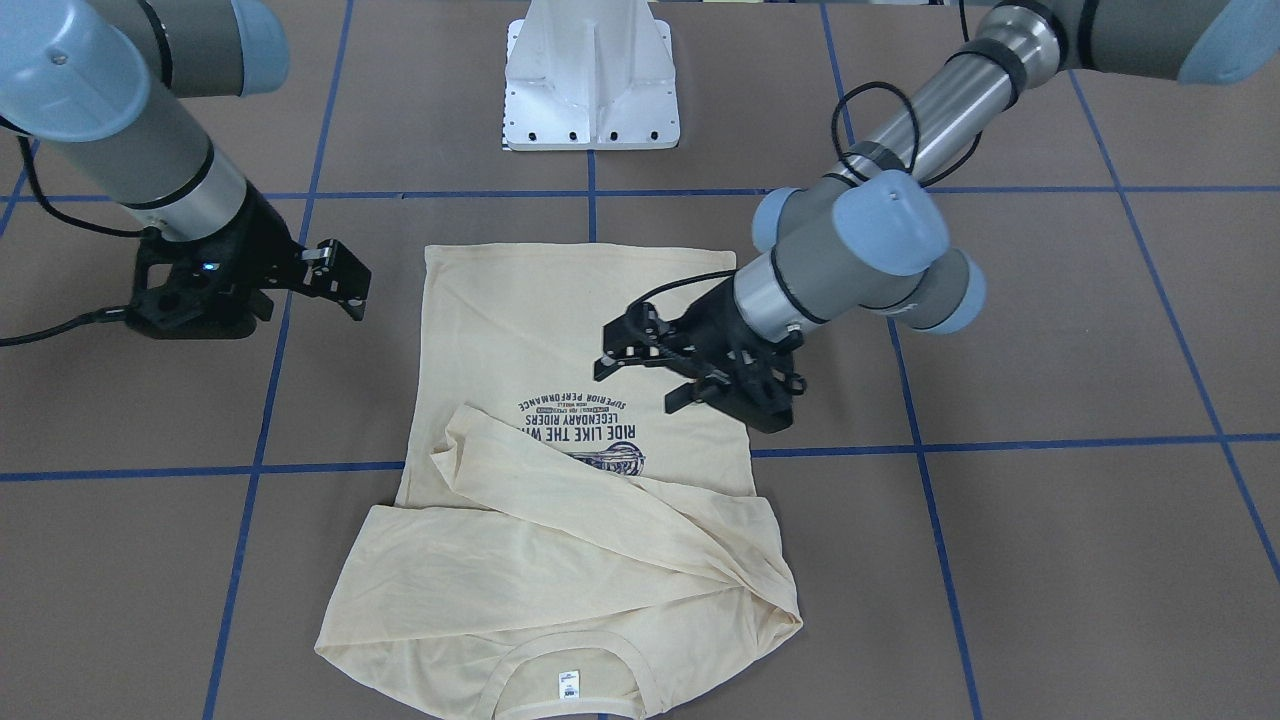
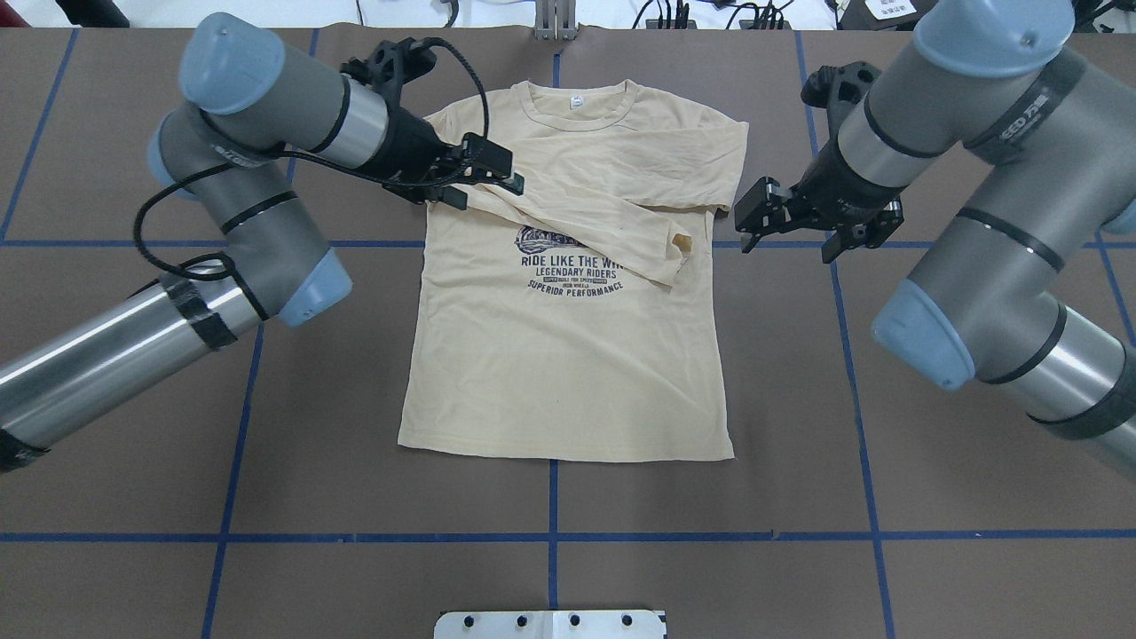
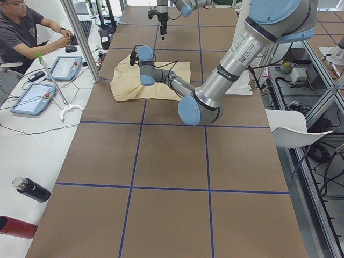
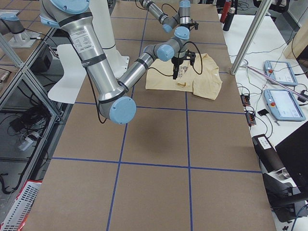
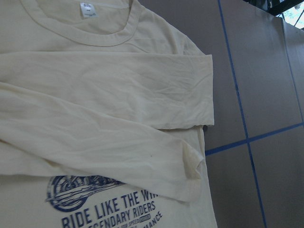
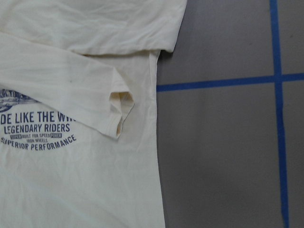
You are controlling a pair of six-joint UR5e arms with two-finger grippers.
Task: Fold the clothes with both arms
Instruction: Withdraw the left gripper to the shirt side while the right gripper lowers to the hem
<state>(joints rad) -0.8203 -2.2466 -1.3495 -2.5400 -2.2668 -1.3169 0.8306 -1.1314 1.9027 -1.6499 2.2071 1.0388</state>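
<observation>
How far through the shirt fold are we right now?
Done: both sleeves of the pale cream-yellow long-sleeved T-shirt lie crossed over the chest, covering part of the navy print. In hand: nothing; the left gripper hovers open over the shirt, and the right gripper is open beside its edge. Remaining: the torso fold; the hem lies flat.

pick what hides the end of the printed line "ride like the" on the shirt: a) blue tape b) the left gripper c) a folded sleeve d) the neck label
c, the folded sleeve lies slantwise across the front of the shirt, its cuff end covering the end of that line.
</observation>
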